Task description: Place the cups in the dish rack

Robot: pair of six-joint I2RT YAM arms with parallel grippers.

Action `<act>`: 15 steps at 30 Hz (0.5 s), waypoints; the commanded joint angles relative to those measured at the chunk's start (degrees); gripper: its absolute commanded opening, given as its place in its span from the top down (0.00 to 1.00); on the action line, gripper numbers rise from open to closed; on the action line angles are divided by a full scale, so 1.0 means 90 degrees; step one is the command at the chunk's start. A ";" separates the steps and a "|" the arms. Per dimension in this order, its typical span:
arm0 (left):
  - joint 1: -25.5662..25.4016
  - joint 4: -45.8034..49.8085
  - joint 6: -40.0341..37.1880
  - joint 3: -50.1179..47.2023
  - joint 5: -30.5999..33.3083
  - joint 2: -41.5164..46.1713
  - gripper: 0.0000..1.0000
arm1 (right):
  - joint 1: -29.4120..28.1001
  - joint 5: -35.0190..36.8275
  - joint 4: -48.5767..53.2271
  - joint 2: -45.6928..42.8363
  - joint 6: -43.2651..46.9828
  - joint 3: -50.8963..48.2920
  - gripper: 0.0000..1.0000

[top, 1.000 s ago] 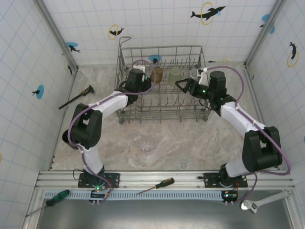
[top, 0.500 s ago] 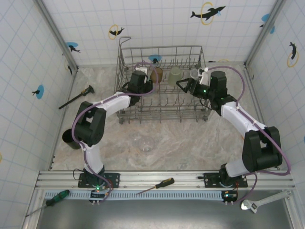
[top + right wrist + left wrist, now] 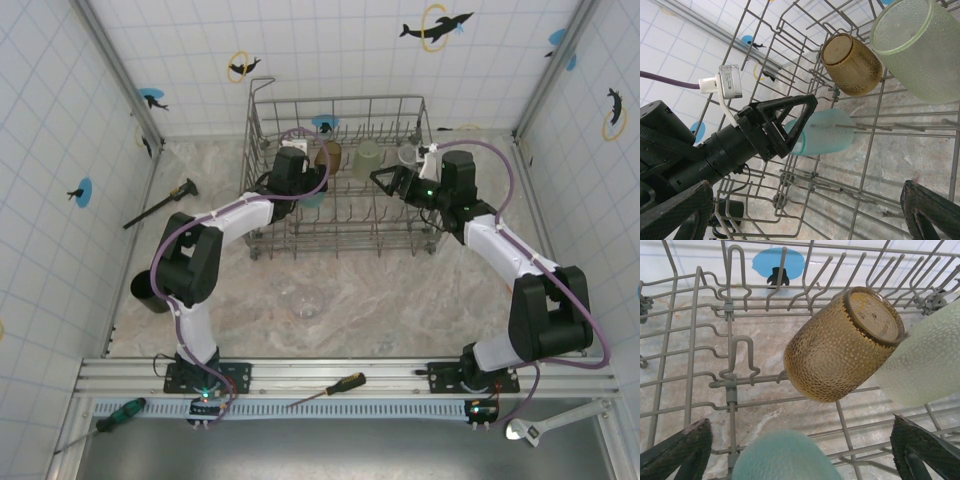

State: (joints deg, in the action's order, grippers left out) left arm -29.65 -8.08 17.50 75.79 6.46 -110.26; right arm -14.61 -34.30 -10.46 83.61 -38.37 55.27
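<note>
We are watching the left gripper (image 3: 800, 421) spreading its fingers apart at the bottom corners, letting go of the frosty blue cup (image 3: 785, 458), now lying in the wire dish rack (image 3: 731, 390): 1 more loaded. Behind it, a bumpy amber cup (image 3: 840, 347) and a pale green cup (image 3: 925, 360) are leaning. The right gripper (image 3: 807, 189) is gaping too.

Marbled table (image 3: 400, 300) bears dish rack (image 3: 350, 236), clear cup (image 3: 309, 303), dark mug (image 3: 143, 293), black tool (image 3: 160, 204).

amber cup (image 3: 852, 65), green cup (image 3: 912, 45), blue cup (image 3: 822, 134) in dish rack (image 3: 868, 152)
</note>
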 commanded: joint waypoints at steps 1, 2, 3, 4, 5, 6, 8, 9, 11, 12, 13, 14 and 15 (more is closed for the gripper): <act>-0.0001 -0.0101 0.0155 0.0143 -0.0047 0.0180 0.05 | 0.0041 -0.0002 -0.0128 -0.0257 0.0004 -0.0096 0.00; -0.0007 -0.0099 0.0170 0.0143 -0.0035 0.0204 0.04 | 0.0041 -0.0007 -0.0144 -0.0257 -0.0003 -0.0097 0.00; -0.0015 -0.0099 0.0182 0.0143 -0.0016 0.0241 0.03 | 0.0041 -0.0007 -0.0146 -0.0257 0.0003 -0.0106 0.00; -0.0006 -0.0091 0.0202 0.0143 -0.0005 0.0274 0.03 | 0.0046 -0.0007 -0.0143 -0.0259 -0.0002 -0.0113 0.00; -0.0006 -0.0088 0.0221 0.0158 -0.0001 0.0329 0.03 | 0.0046 -0.0012 -0.0144 -0.0265 -0.0001 -0.0110 0.01; -0.0006 -0.0084 0.0241 0.0171 0.0001 0.0376 0.03 | 0.0042 -0.0012 -0.0144 -0.0267 -0.0004 -0.0110 0.00; -0.0008 -0.0052 0.0289 0.0219 0.0002 0.0518 0.03 | 0.0056 -0.0017 -0.0151 -0.0266 -0.0007 -0.0105 0.00; -0.0002 -0.0036 0.0316 0.0238 0.0013 0.0581 0.03 | 0.0049 -0.0026 -0.0156 -0.0262 -0.0004 -0.0113 0.00; -0.0011 -0.0004 0.0359 0.0269 0.0042 0.0769 0.03 | 0.0055 -0.0026 -0.0152 -0.0267 -0.0004 -0.0134 0.00; -0.0007 0.0017 0.0393 0.0280 0.0062 0.0852 0.03 | 0.0060 -0.0026 -0.0156 -0.0269 -0.0004 -0.0145 0.00; -0.0008 0.0029 0.0426 0.0289 0.0091 0.0952 0.03 | 0.0059 -0.0026 -0.0156 -0.0276 -0.0004 -0.0159 0.00; -0.0006 0.0051 0.0455 0.0295 0.0103 0.1047 0.03 | 0.0066 -0.0026 -0.0154 -0.0277 -0.0004 -0.0178 0.00; -0.0011 0.0074 0.0475 0.0307 0.0116 0.1131 0.03 | 0.0070 -0.0026 -0.0149 -0.0285 -0.0004 -0.0183 0.00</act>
State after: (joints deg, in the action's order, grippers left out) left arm -29.63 -7.79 20.21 76.29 6.70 -104.01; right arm -14.50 -34.33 -10.52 83.42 -38.46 55.00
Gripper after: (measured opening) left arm 0.972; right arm 0.995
